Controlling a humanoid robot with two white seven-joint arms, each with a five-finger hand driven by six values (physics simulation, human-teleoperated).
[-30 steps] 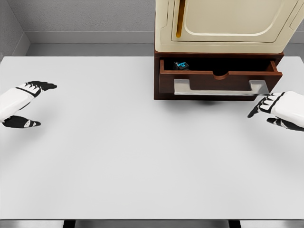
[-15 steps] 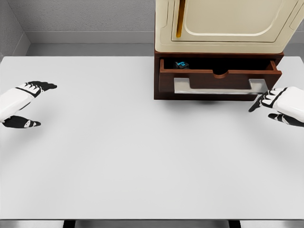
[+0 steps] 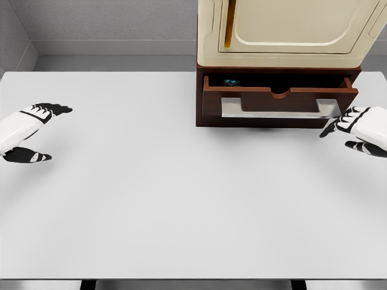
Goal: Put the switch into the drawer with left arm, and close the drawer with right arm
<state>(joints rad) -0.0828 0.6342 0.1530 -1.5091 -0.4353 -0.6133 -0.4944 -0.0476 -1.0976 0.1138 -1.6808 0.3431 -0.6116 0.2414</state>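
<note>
1. I have one view only, from the camera on my head, looking steeply down and forward over the white table (image 3: pixel 181 199).
2. My left hand (image 3: pixel 27 130) enters at the picture's left edge, my right hand (image 3: pixel 360 130) at its right edge.
3. The table's near edge runs along the bottom; the cabinet (image 3: pixel 278 36) at the far side is cut off by the top edge.

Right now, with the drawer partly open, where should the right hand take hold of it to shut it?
Probably the pale handle bar across the drawer front, near its right end, coming from the front. The bar is wide and faces outward, and the right hand hangs beside that end, so a flat push suffices.
</note>
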